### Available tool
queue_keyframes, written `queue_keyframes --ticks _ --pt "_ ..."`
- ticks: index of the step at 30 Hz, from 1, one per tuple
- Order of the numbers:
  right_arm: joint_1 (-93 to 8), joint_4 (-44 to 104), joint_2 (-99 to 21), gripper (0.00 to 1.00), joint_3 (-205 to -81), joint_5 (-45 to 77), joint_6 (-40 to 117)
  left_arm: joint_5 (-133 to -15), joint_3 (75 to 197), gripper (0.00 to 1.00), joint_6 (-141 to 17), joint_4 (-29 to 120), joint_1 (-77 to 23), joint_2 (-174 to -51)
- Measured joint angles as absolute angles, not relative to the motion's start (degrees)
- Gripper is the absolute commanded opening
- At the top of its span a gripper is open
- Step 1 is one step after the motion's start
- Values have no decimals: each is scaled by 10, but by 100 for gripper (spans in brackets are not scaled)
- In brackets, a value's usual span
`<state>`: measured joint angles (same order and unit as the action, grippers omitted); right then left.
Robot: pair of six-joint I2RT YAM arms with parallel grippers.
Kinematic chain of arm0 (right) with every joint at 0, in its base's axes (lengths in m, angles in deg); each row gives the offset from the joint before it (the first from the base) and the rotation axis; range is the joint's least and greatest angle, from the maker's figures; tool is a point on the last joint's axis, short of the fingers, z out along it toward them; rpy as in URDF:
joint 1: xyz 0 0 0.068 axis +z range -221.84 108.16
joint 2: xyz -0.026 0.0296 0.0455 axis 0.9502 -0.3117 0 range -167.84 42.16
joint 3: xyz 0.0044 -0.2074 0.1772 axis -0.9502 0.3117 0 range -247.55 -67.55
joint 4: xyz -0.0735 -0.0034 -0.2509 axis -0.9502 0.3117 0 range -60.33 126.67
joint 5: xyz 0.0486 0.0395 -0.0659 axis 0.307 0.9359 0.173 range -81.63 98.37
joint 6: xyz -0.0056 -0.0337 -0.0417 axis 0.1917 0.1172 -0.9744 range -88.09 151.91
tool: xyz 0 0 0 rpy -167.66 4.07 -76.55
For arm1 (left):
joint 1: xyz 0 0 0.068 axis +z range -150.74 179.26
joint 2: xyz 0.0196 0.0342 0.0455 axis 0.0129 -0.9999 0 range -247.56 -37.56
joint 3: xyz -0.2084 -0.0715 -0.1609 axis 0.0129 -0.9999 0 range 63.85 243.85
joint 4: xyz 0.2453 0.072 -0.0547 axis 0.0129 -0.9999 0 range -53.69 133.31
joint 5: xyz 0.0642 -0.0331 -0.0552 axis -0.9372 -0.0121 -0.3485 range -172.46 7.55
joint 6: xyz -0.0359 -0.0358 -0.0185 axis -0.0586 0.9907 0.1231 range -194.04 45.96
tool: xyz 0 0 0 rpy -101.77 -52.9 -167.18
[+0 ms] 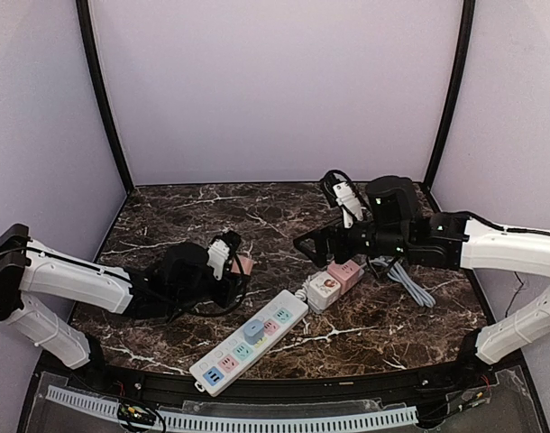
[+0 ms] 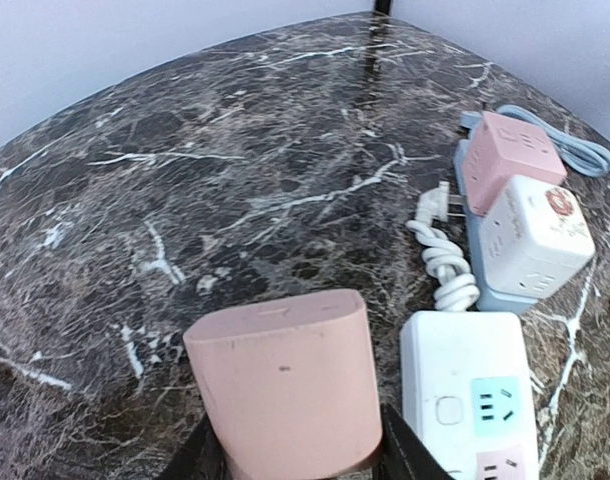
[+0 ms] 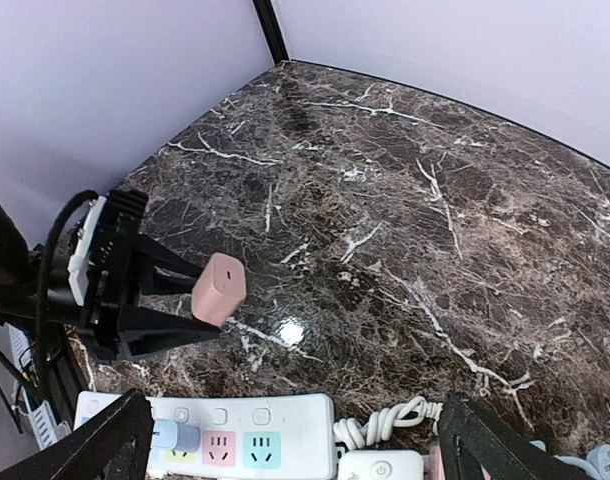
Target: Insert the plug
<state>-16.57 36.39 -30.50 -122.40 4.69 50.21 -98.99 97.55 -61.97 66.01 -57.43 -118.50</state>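
Note:
A pink plug (image 2: 285, 390) is held clear of the marble table by my left gripper (image 2: 295, 455), whose jaws are shut on its lower sides. From above, the pink plug (image 1: 244, 264) sits left of the white power strip (image 1: 250, 341). That strip has coloured sockets, and a blue plug (image 1: 254, 330) stands in one of them. The right wrist view shows the pink plug (image 3: 219, 289) beyond the strip (image 3: 255, 430). My right gripper (image 3: 295, 420) hangs open over the strip's far end with nothing between its fingers.
A white cube socket (image 2: 535, 240) and a pink cube socket (image 2: 505, 160) lie right of the strip's end, with a coiled white cord (image 2: 445, 260) beside them. A pale blue cable (image 1: 410, 284) trails to the right. Black frame posts stand at the back corners.

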Motion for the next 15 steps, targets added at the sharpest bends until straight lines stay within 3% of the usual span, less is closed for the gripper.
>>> queue_keyframes --ticks 15 --pt "-166 504 -349 99 -1332 194 527 -823 946 1 -754 725 -587 -1194"
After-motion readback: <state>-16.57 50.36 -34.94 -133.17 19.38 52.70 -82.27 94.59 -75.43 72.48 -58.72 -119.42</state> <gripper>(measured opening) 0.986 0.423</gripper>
